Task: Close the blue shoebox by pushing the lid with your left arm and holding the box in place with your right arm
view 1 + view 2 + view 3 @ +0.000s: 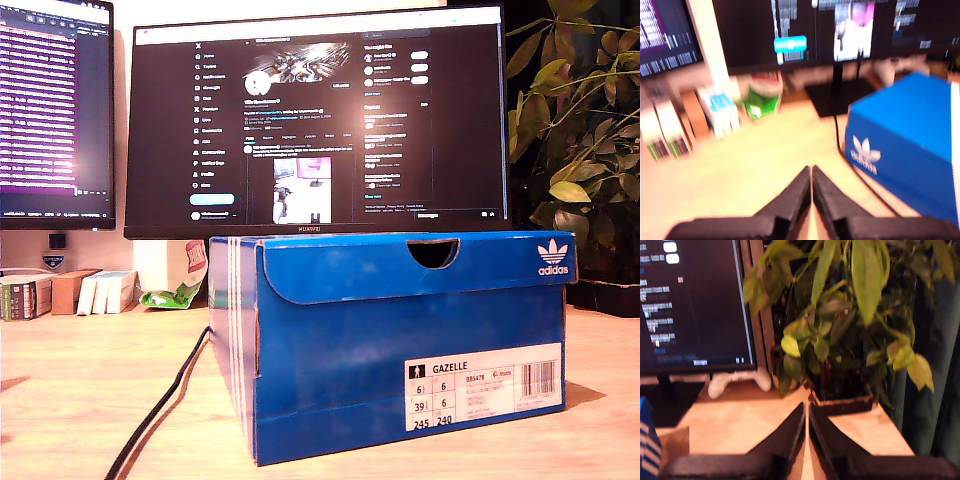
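Since the lid already lies flat, the blue Adidas shoebox [400,340] on the tabletop [80,380] looks light, stiff cardboard; steady its side. First hand [811,172] and second hand [806,407] pinched together, empty.

Shoebox [400,340] fills mid-table [80,380], lid down. Open table on the exterior view's left, crossed by a black cable [160,410]. Behind: monitor [320,120] close over the lid, small boxes [60,292], green packet [175,295]. Potted plant [580,140] crowds the exterior view's right.
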